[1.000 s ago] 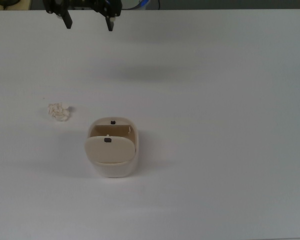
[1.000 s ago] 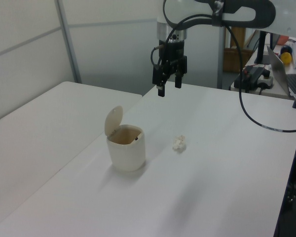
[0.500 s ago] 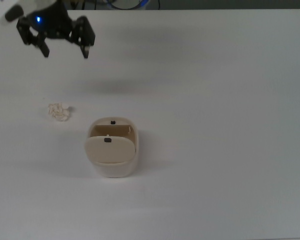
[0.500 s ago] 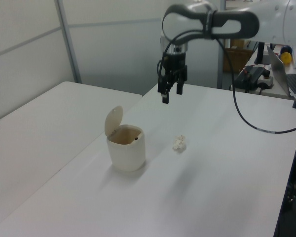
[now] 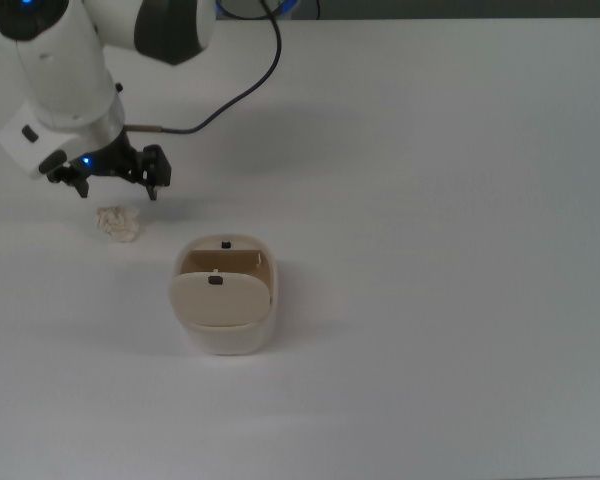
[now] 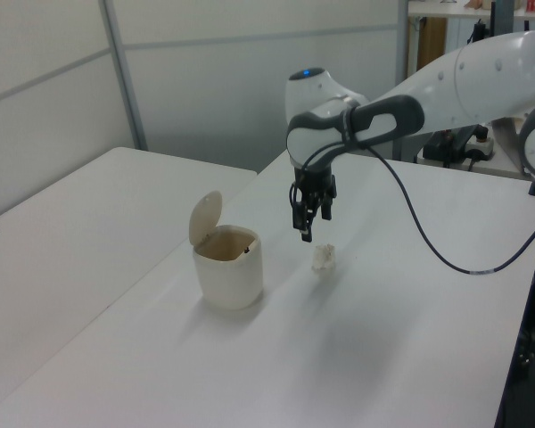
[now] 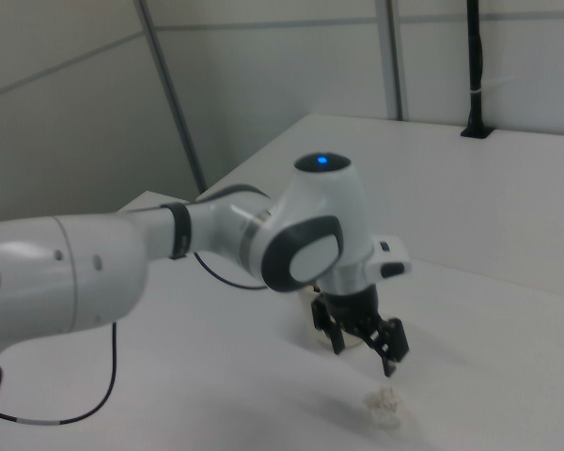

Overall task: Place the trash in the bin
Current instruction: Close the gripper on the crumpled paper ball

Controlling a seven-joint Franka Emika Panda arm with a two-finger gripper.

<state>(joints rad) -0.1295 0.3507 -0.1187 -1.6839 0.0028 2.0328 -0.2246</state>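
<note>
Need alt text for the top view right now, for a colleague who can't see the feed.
The gripper hangs open just above the crumpled paper trash, which lies on the white table. To the top view's right of the trash stands the cream bin, its flap lid open.

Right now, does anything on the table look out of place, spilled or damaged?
Only the trash: it lies loose on the table, apart from the bin, which stands upright with its lid raised. The open claw hangs near it. Nothing looks spilled or damaged.

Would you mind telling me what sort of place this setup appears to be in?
Probably a robotics lab: a white arm with its gripper works over a bare white table holding only the trash and the bin, with plain partition walls behind.
</note>
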